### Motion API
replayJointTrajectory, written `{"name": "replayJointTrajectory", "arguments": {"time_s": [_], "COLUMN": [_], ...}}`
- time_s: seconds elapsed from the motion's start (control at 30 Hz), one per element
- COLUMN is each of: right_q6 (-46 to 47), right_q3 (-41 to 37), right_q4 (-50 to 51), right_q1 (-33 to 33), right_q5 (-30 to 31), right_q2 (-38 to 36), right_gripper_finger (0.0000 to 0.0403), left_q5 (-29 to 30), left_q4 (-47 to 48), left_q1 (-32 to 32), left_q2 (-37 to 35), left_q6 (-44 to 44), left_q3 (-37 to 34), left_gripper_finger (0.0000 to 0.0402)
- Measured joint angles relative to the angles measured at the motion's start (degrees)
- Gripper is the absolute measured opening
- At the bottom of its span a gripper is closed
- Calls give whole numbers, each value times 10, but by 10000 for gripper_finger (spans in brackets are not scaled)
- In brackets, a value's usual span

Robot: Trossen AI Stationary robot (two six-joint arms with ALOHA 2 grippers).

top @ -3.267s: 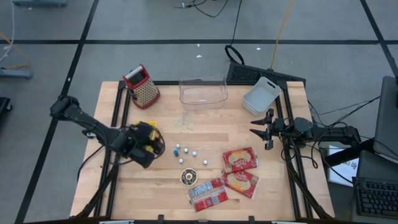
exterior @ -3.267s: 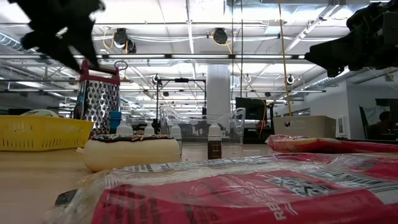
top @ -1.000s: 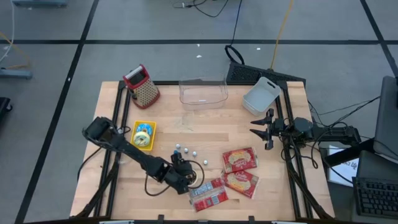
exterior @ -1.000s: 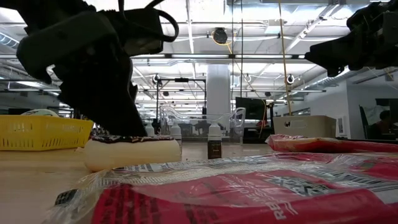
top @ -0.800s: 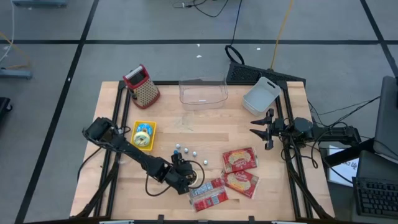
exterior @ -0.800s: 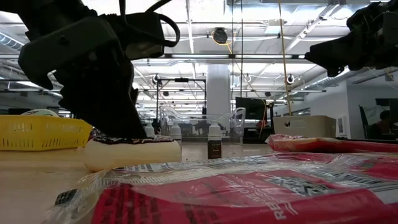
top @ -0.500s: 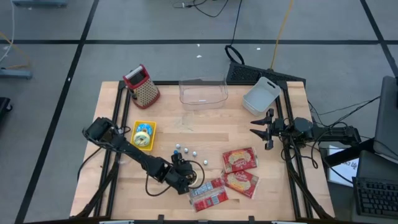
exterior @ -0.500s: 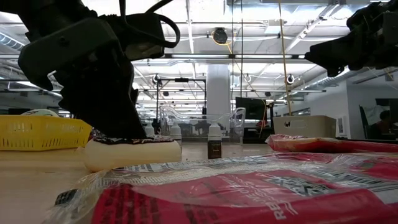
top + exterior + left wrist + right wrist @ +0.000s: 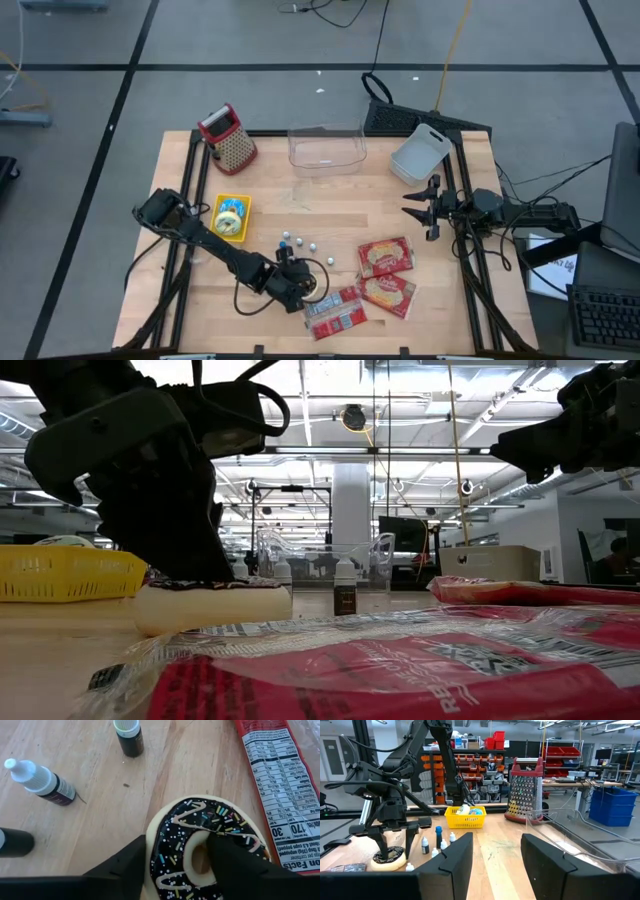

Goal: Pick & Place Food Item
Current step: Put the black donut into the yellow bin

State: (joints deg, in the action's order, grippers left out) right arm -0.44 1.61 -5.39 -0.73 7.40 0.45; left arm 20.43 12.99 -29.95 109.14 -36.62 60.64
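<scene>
Reaching low across the table's front, the left gripper (image 9: 192, 865) straddles the chocolate doughnut (image 9: 172, 850), one finger in its hole, one outside the rim; whether it pinches yet I cannot tell. The doughnut (image 9: 303, 286) lies beside three red snack packets (image 9: 386, 257). The right gripper (image 9: 420, 208) hovers at the right edge, fingers apart. The left wrist view shows the sprinkles. Small dropper bottles (image 9: 297, 243) cluster nearby, too tiny to count surely.
</scene>
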Motion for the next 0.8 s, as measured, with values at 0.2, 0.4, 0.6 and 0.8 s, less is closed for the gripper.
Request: {"name": "replayJointTrajectory", "arguments": {"time_s": [0.2, 0.4, 0.6, 0.8], "right_q6": [0, 0, 0, 0], "right_q3": [0, 0, 0, 0], "right_q4": [0, 0, 0, 0], "right_q1": [0, 0, 0, 0], "right_q5": [0, 0, 0, 0], "right_q2": [0, 0, 0, 0], "right_gripper_finger": [155, 155, 155, 155], "left_q5": [0, 0, -5, -4], "left_q4": [0, 0, 6, 7], "left_q1": [0, 0, 0, 0], "left_q2": [0, 0, -17, -36], "left_q6": [-11, -12, -11, -6], "left_q3": [0, 0, -1, -2], "left_gripper_finger": [152, 145, 145, 145]}}
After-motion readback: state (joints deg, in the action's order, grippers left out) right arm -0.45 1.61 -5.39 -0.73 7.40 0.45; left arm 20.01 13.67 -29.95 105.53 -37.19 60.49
